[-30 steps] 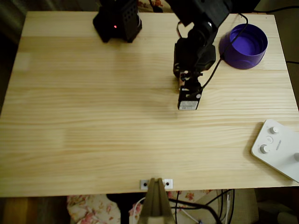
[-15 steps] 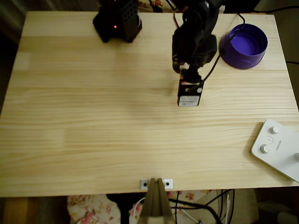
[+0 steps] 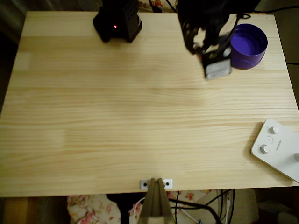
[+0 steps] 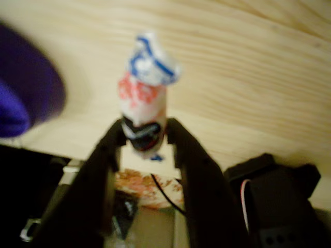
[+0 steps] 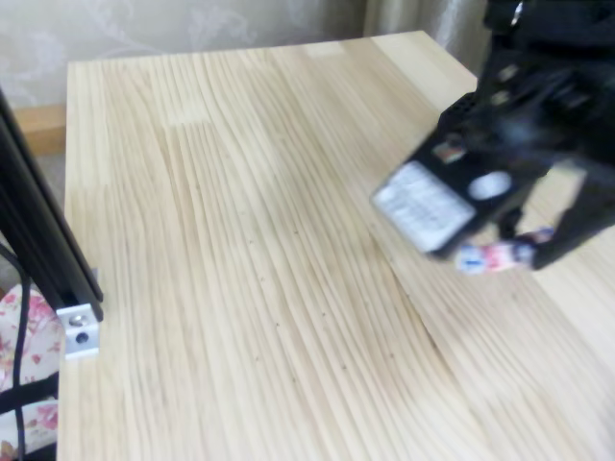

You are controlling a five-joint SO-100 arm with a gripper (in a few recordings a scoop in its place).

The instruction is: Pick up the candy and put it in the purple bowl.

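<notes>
Gripper: the black gripper [image 4: 146, 135] is clamped on the candy, one finger [image 4: 106, 155] on each side of the wrapper's dark lower part in the wrist view. In the fixed view [image 5: 524, 252] it is blurred and hangs above the worktop with the sweet at its tip.

Candy: the candy [image 4: 143, 98] stands upright between the fingers in the wrist view, whitish wrapper with red marks in the middle, blue lines on the twisted top end, and a dark band where the fingers pinch it. In the fixed view [image 5: 492, 256] it shows as a small pale, red and blue shape sticking out sideways from the gripper, off the wood.

Arm: in the overhead view the black arm [image 3: 205, 28] reaches from the far edge of the worktop, its wrist end just left of the bowl.

Purple bowl: the purple bowl [image 3: 250, 44] sits near the far right corner of the worktop in the overhead view, partly covered on its left by the arm. In the wrist view a blurred purple mass [image 4: 23, 93] lies at the left edge, apart from the candy.

Worktop: pale wooden boards [image 3: 117, 116].

White device: a white device with knobs [image 3: 278, 149] lies at the right edge, near the front corner, well apart from the bowl.

Black box: a black box with a red light [image 3: 117, 21] stands at the far edge, left of the arm.
</notes>
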